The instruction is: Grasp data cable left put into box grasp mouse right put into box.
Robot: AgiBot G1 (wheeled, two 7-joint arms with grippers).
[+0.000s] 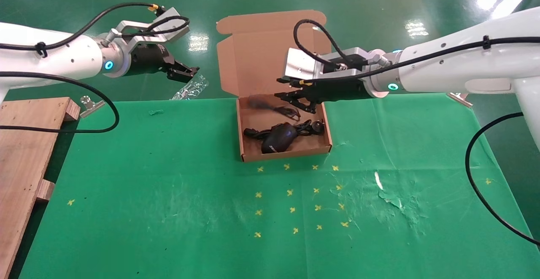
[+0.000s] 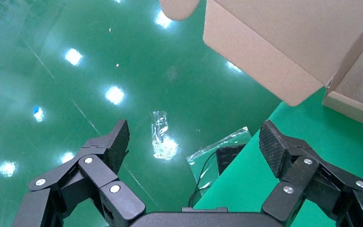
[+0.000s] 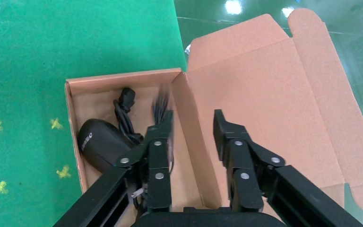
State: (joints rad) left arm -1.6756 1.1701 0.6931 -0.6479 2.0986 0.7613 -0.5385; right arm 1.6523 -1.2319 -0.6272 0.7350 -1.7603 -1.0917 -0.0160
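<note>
Green cloth point(image 1: 168, 211) before me, yellow crosses point(image 1: 291, 209) marked on it; wooden pallet point(image 1: 21, 152) at my left; clear bag point(image 1: 192, 88) beyond the cloth's far edge.

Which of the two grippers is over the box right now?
The right gripper, just opening above the box. The left gripper hangs open, off beyond the table's far edge.

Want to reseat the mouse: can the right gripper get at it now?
Probably yes. The right gripper is just opening above the box, whose lid stands open, and the mouse lies uncovered inside, though the cable crowds it.
</note>
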